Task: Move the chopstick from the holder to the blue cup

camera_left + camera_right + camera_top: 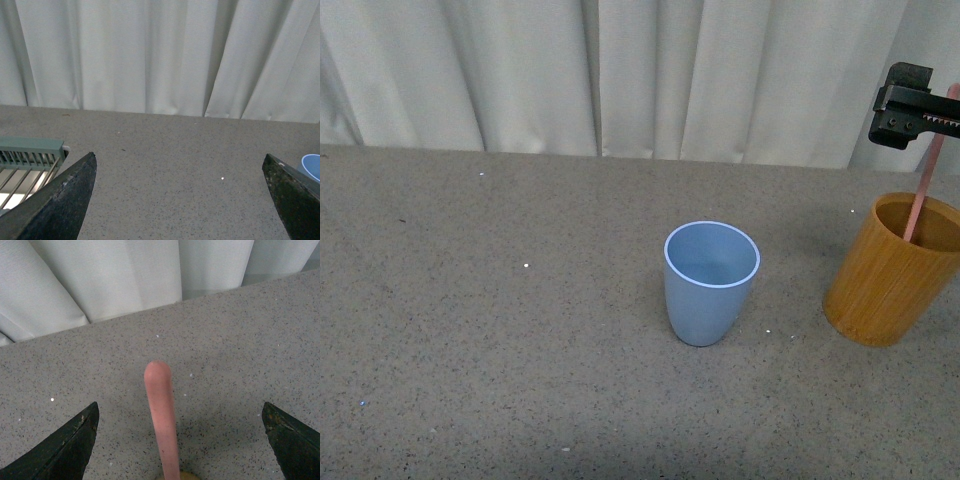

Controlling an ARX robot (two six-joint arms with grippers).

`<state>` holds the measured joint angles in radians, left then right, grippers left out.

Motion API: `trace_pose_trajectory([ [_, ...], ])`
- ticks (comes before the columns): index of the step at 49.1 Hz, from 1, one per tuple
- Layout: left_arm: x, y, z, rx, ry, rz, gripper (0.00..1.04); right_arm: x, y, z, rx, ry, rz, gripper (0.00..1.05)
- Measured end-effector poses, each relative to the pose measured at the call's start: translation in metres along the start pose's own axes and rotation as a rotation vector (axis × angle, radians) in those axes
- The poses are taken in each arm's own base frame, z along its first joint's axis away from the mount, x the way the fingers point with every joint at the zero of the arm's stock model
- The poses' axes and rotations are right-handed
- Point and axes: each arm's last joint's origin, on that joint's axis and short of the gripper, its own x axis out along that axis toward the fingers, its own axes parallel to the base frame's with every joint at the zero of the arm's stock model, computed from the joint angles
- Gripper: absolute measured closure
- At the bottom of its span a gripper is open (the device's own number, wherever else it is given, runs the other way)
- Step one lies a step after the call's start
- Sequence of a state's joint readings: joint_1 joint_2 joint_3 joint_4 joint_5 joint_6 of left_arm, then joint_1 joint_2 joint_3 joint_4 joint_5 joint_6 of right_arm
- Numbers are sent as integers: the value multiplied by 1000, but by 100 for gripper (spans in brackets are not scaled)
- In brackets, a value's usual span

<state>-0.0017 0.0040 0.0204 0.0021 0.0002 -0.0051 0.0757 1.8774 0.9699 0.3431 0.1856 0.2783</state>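
The chopstick (923, 190) leaned in the holder (885, 290) at the bench's (470, 330) right edge, with the blue cup (710, 290) well apart on its left. The right hand (180, 412) gaped wide around the chopstick's top, gripping nothing. The left hand (179, 165) was open and empty. Best to centre the chopstick between the fingers, close firmly, then lift straight clear of the rim.

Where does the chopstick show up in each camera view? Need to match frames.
Front view: the chopstick is at the far right edge, leaning in the holder.
Left wrist view: not in it; the blue cup shows at one edge.
Right wrist view: in the middle, its tip pointing toward the camera, within the open right gripper.
Shared landmark: the white curtain at the back, in all three views.
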Motion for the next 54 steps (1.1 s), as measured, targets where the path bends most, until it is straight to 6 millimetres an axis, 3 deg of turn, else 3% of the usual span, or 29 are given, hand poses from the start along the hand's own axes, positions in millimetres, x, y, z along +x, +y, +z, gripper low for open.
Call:
trace_pose_trajectory([
  [32, 0, 0, 0, 0, 0, 0, 7, 17, 9, -11, -1, 15, -19, 10],
  [54, 0, 0, 0, 0, 0, 0, 7, 17, 14, -11, 5, -1, 9, 78],
])
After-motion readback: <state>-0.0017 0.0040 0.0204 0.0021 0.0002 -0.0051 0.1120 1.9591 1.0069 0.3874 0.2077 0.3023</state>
